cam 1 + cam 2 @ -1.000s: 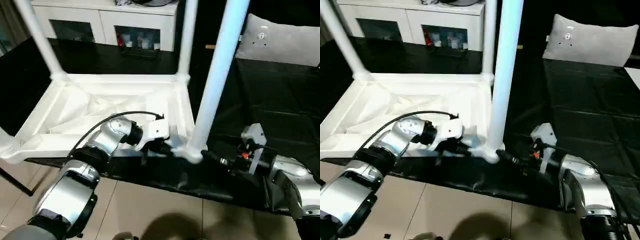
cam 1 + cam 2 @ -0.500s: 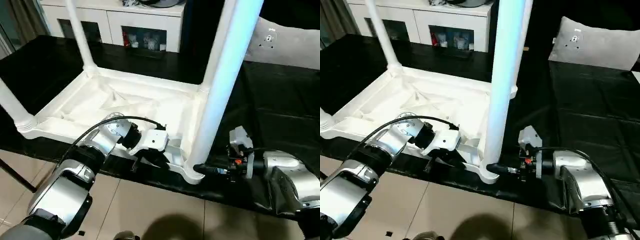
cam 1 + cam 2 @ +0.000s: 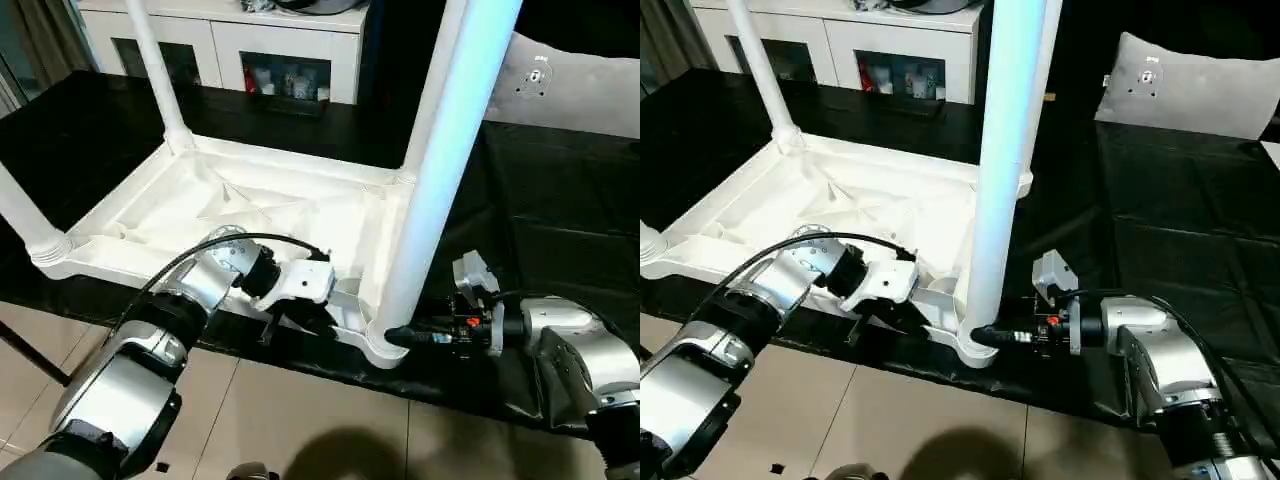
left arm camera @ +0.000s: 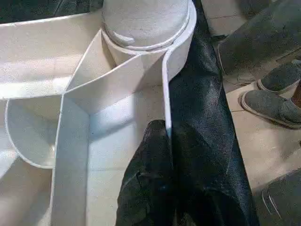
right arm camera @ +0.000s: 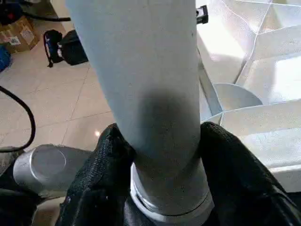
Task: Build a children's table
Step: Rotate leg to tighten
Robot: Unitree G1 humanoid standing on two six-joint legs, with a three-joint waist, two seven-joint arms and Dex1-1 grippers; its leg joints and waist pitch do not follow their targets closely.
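- The tabletop [image 3: 250,215] lies upside down on a black cloth [image 3: 560,200], white cabinet [image 3: 250,40] behind
- Left gripper [image 4: 164,141] pinches its rim
- Right gripper [image 5: 160,155] clamps the near leg [image 3: 440,170]

Right pincer [image 5: 160,188] now closed in around the near leg [image 3: 440,170], no longer wide apart.

The near leg [image 3: 435,170] runs off the top edge, and its socket seems partly hidden.
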